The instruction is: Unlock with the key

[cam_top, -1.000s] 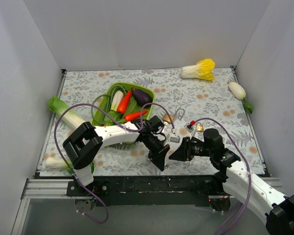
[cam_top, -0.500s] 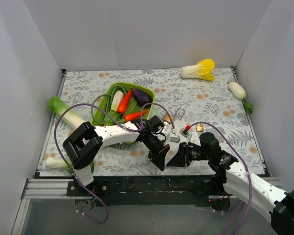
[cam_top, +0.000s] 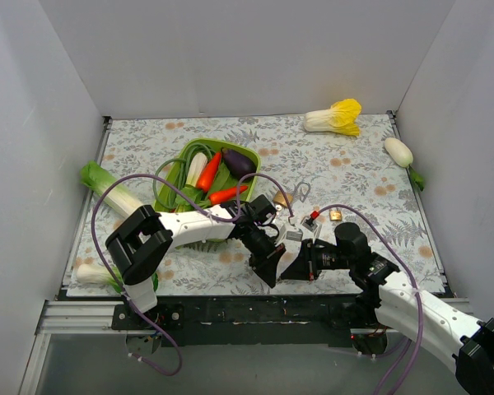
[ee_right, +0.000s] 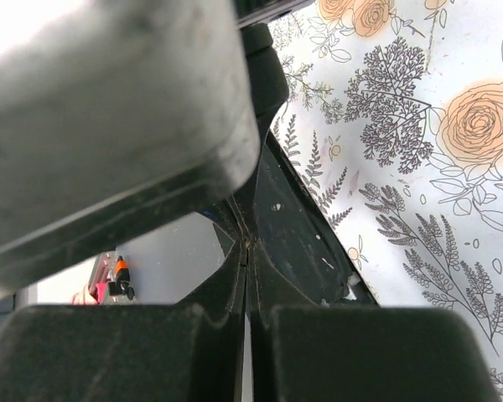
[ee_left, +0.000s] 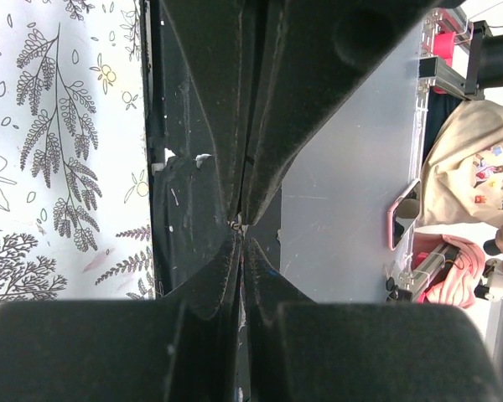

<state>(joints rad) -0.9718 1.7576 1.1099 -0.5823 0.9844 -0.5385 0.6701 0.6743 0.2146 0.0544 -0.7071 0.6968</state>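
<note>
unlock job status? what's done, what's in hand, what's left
Done: nothing visible; the brass padlock lies on the mat, apart from both grippers. In hand: left gripper is shut with a tiny glint at the pinch, possibly the key, too small to tell; right gripper is shut beside it, nothing visible in it. Left: key into padlock, turn, shackle open.

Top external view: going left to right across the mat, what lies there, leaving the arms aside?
Leek → green basket → brass padlock → yellow-leafed cabbage → white radish.
</note>
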